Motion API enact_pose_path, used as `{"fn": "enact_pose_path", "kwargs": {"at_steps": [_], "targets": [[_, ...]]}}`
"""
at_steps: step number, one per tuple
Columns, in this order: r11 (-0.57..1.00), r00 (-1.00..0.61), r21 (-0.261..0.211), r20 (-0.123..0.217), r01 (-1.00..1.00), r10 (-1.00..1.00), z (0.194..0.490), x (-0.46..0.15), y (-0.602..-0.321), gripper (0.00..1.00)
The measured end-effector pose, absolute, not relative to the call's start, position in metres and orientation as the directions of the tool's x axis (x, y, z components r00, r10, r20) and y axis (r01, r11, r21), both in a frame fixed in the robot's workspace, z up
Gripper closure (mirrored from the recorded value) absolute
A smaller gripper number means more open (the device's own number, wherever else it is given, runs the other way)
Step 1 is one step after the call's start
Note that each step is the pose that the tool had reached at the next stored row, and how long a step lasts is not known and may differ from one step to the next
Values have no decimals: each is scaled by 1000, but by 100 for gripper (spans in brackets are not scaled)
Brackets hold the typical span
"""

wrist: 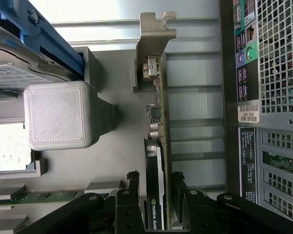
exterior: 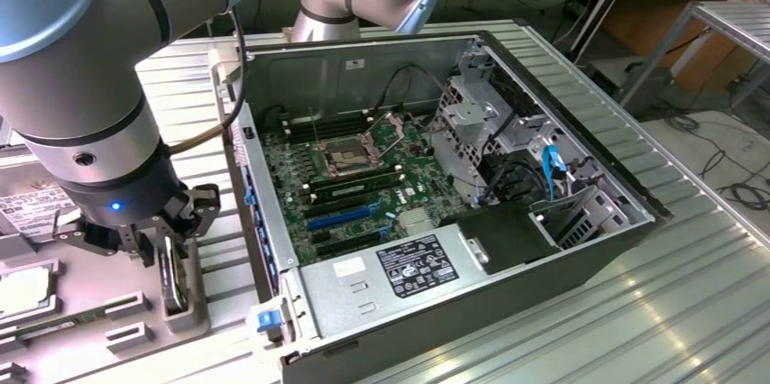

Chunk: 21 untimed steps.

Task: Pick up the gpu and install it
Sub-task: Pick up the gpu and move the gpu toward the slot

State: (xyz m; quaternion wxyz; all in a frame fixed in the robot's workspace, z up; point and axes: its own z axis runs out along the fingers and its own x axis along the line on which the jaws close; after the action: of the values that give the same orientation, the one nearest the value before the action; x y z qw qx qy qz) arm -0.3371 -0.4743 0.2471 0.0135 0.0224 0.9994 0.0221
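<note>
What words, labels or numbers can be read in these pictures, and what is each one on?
"NVIDIA QUAD", cut off at the picture's edge: on the gpu.
"186F882", as best it reads: on a barcode sticker on the computer case.
Too small to read: the power supply label and the white sticker on the case's inner wall.
</note>
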Motion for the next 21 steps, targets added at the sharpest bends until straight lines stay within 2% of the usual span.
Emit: {"fn": "enact_pose_path", "kwargs": {"at_steps": [5,6,16,21], "targets": [[998,-999,45,-26,44,45,247,-337,-474,62],[998,-999,45,-26,44,45,247,-337,-474,69],[998,-999,45,-26,44,45,247,-337,-474,69],[998,-999,45,-26,44,45,247,-337,-474,73]]}}
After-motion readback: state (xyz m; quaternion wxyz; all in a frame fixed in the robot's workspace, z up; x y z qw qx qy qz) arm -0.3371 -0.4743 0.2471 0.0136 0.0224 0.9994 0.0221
